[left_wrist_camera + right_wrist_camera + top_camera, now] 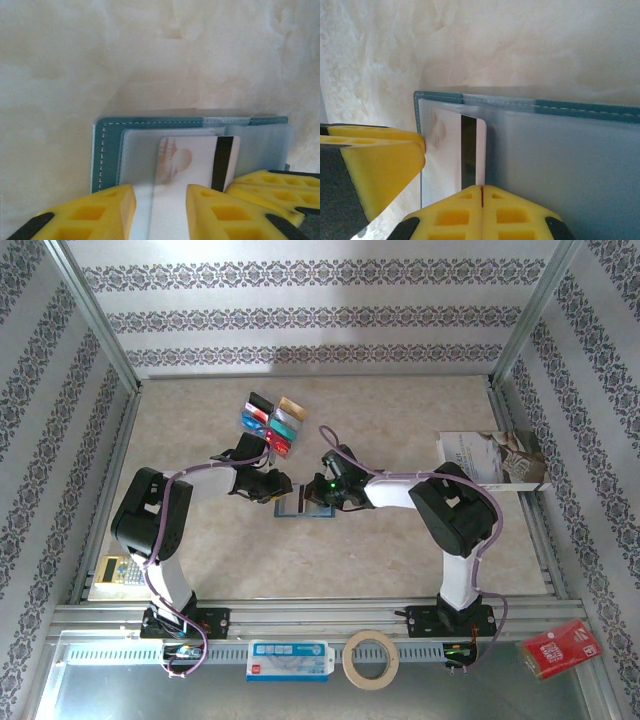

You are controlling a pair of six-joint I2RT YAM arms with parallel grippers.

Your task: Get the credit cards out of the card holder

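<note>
Inspecting both grippers: my left gripper (161,202) is standing partly open, jaws straddling the white card (195,155) without clamping it; my right gripper (481,192) is pressing shut, nothing visibly between. The card is sitting within the outline of the card holder (107,150), lying between both grippers. Risk: closing off-centre, I am likely bending the card or dragging the holder.
</note>
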